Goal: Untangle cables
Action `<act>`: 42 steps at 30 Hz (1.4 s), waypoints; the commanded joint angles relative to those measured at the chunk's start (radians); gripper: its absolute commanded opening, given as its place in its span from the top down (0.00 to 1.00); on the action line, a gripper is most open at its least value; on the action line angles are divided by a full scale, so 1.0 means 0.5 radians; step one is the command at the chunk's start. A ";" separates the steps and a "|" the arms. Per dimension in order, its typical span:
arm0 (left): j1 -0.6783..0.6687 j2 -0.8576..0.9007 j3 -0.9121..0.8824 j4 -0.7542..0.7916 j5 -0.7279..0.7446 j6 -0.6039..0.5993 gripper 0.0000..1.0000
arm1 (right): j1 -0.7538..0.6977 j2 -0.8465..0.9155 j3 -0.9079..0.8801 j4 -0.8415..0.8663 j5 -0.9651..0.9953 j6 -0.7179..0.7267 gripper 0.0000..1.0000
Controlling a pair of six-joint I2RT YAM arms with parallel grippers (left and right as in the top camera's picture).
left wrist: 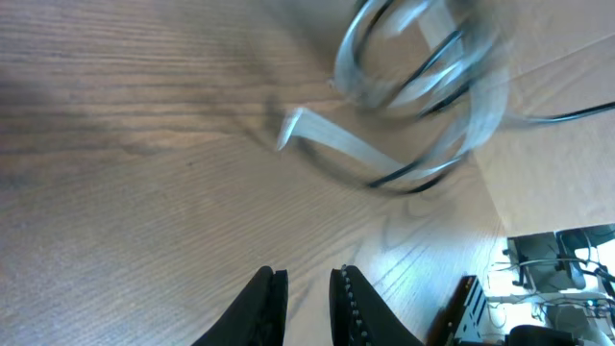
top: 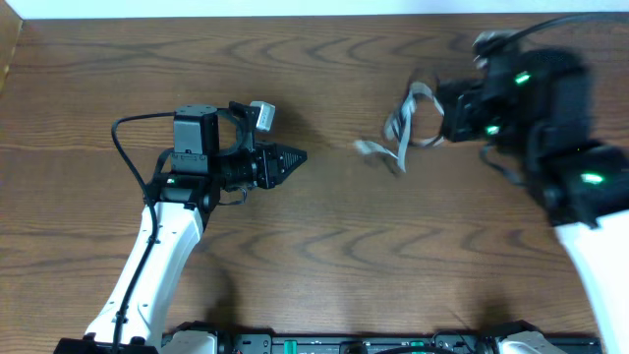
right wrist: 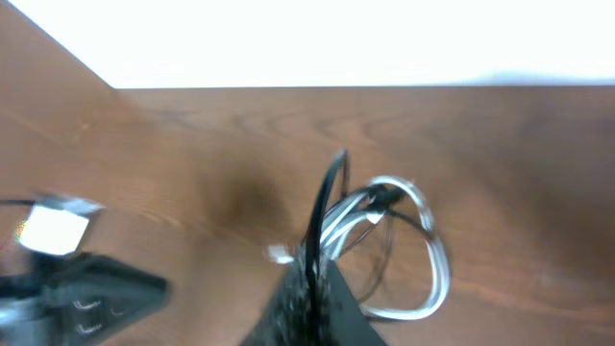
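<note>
On the table, the cables hung at two o'clock, seemingly pinched in the closed right claw; the empty, barely parted left claw at nine needed one loose end, pulled slowly.

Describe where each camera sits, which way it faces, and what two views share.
Overhead: above the table, looking straight down; both arms, left gripper and right gripper show.
Left wrist: behind its own fingers, looking low across the wood at the cables ahead.
Right wrist: behind its own shut gripper, facing the table's far edge; the cables run out from its tip.
Shared: both wrist views show the cables; right wrist also catches the left gripper.
</note>
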 commanded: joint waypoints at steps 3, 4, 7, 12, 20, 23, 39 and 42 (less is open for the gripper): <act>0.003 0.006 -0.005 0.017 0.002 0.042 0.80 | 0.008 -0.040 0.485 -0.466 0.168 -0.211 0.99; 0.003 0.006 -0.005 0.021 0.002 0.042 0.80 | 0.008 -0.039 0.486 -0.551 0.209 -0.194 0.99; 0.003 0.006 -0.005 0.029 0.003 0.041 0.80 | 0.008 0.041 0.426 -0.932 0.345 -0.033 0.99; 0.003 0.006 -0.005 0.031 0.003 0.041 0.80 | 0.008 0.211 0.181 -1.159 0.466 0.078 0.99; 0.003 0.006 -0.005 0.031 0.003 0.042 0.80 | 0.012 0.240 0.195 -0.849 0.275 -0.047 0.99; 0.003 0.006 -0.005 0.031 0.003 0.042 0.80 | 0.012 0.241 0.196 -0.874 0.282 -0.027 0.99; 0.003 0.006 -0.005 0.037 0.003 0.043 0.81 | 0.079 0.182 -0.481 -0.726 0.822 0.372 0.55; 0.003 0.006 -0.005 0.037 0.003 0.045 0.82 | 0.136 0.047 -0.832 -0.378 0.798 0.397 0.55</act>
